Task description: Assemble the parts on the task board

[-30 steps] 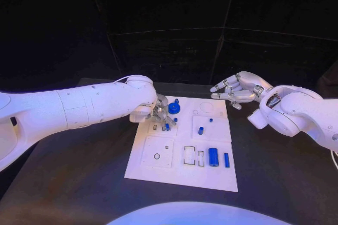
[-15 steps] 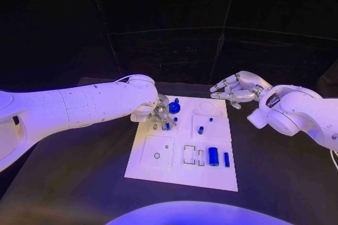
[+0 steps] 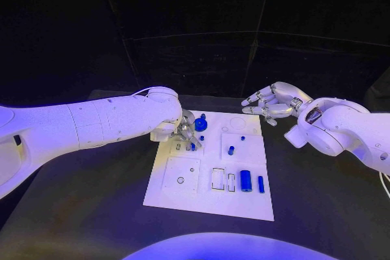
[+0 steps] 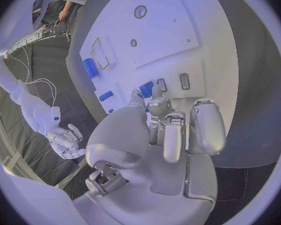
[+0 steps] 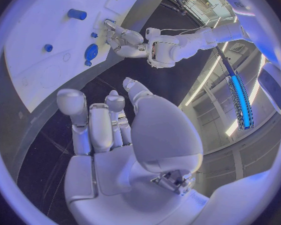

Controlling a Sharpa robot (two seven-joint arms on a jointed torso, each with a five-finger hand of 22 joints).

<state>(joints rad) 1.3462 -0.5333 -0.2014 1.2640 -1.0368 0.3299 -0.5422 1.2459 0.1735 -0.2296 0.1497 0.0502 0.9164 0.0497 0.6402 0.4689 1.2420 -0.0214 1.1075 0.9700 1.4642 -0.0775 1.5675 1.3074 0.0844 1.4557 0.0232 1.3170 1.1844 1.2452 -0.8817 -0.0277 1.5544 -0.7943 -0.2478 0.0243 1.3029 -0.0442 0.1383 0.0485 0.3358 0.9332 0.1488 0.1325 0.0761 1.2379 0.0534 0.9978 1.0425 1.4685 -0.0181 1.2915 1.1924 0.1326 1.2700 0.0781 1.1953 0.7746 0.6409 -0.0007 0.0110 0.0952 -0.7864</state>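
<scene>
The white task board (image 3: 207,201) lies in the middle of the black table. My left hand (image 3: 185,135) reaches down over its far left part, fingers curled, and pinches a small blue part (image 3: 193,146) between thumb and a finger; the left wrist view shows this part (image 4: 146,89) at the fingertips beside two small slots. A blue round knob (image 3: 200,124) stands just beyond the hand. My right hand (image 3: 272,105) hovers past the board's far right corner, fingers apart and holding nothing. It is also seen from behind (image 5: 115,135).
Two small blue pegs (image 3: 231,150) (image 3: 242,139) stand in the board's right middle. A thick blue cylinder (image 3: 246,178) and a thin blue bar (image 3: 261,184) lie lower right, beside empty rectangular slots (image 3: 218,179). Black table surrounds the board.
</scene>
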